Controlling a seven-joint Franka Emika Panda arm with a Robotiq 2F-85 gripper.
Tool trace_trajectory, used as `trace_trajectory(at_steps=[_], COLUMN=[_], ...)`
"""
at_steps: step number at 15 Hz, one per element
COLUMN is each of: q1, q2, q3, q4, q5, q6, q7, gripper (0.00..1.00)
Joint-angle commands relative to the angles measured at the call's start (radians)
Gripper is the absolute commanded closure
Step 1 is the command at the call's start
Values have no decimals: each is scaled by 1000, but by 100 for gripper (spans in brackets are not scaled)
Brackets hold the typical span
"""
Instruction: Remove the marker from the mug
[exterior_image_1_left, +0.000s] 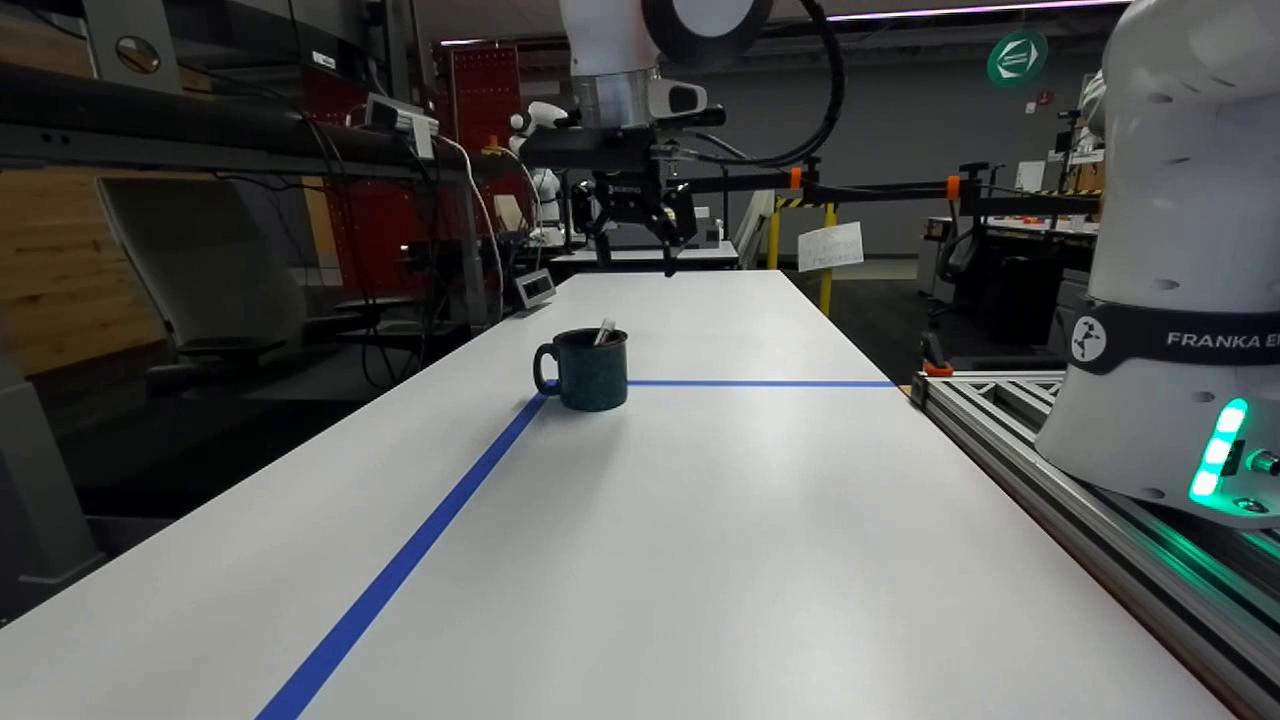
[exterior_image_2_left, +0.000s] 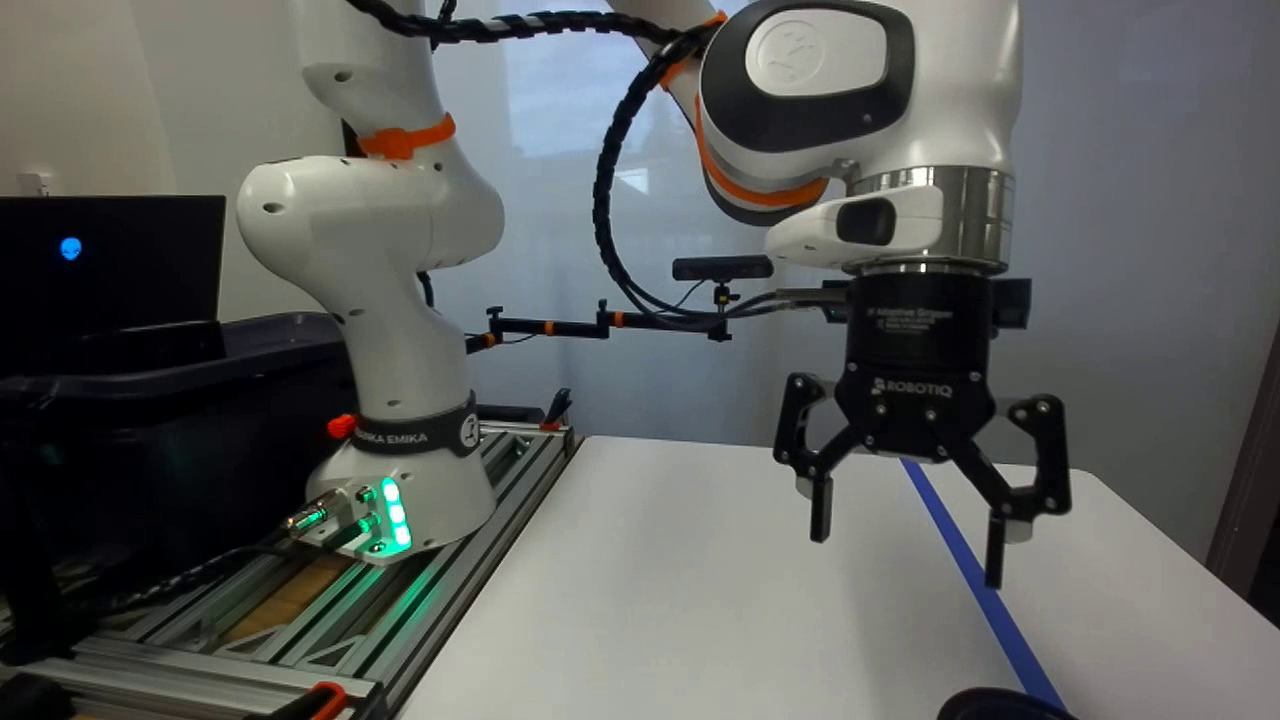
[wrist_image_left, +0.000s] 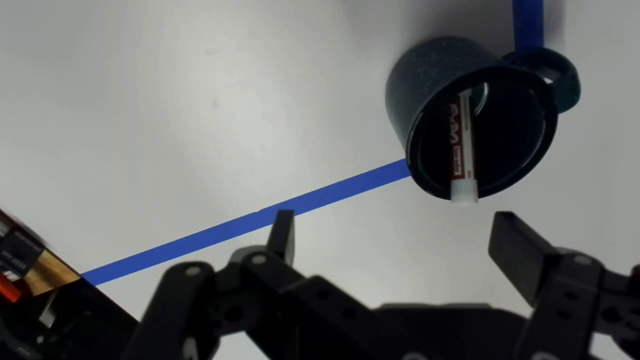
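In an exterior view: red-labelled marker (exterior_image_1_left: 606, 331) leans in the teal mug (exterior_image_1_left: 593, 376); removal not begun. In an exterior view: my pincer (exterior_image_2_left: 907, 558) hangs above the table (exterior_image_2_left: 690, 590), fingers (exterior_image_2_left: 820, 508) spread, nothing held. Wrist view: marker's white end (wrist_image_left: 464, 192) juts past the rim (wrist_image_left: 552, 117); reach, grip and lift-out all remain, I judge.

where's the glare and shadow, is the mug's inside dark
In an exterior view, soft sheen on the white table; in the wrist view, pale glare on it, soft shadow beside the mug, whose inside is mostly dark, though the marker shows.
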Motion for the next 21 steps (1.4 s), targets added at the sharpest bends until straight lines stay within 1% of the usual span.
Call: trace_trajectory(at_steps=[1, 2, 4, 7, 10, 13, 19, 20, 21], q1=[33, 54, 60, 70, 98, 118, 149, 155, 162], q2=[123, 56, 104, 131, 155, 178, 255, 268, 278], q3=[-87, -93, -121, -128, -159, -182, -209, -209, -212], q4=[104, 42, 81, 100, 129, 167, 251, 259, 268], q5=[8, 6, 10, 23, -16, -32, 1, 7, 9], q6=[75, 46, 64, 67, 58, 47, 24, 21, 17], q7=[7, -6, -9, -25, -7, 3, -8, -9, -6], gripper=[0, 0, 0, 0, 0, 0, 0, 14, 17])
